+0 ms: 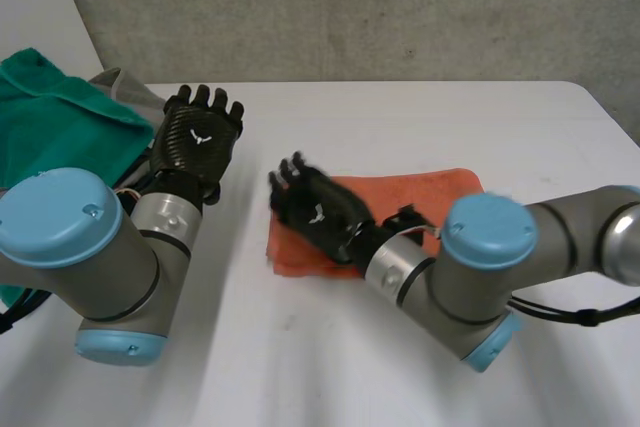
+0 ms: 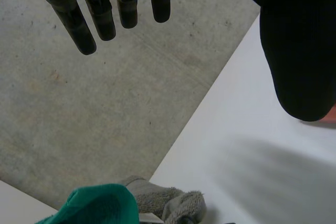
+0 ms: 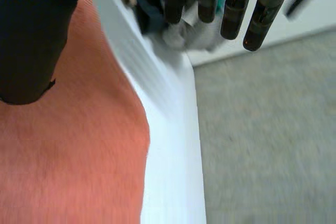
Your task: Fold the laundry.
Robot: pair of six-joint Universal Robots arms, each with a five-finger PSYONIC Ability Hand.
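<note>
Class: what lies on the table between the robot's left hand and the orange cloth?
Nothing: in the head view, only bare white table separates the left hand from the orange cloth.

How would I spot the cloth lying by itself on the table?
On the white table, look near the middle, partly beneath the right robot hand. The orange cloth lies flat, unlike the green cloth and grey cloth heaped at the table's left edge.

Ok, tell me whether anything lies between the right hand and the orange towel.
Nothing visible does. The right hand is directly over the orange towel's end, fingers straight. The green cloth and grey cloth lie apart, beside the left hand.
</note>
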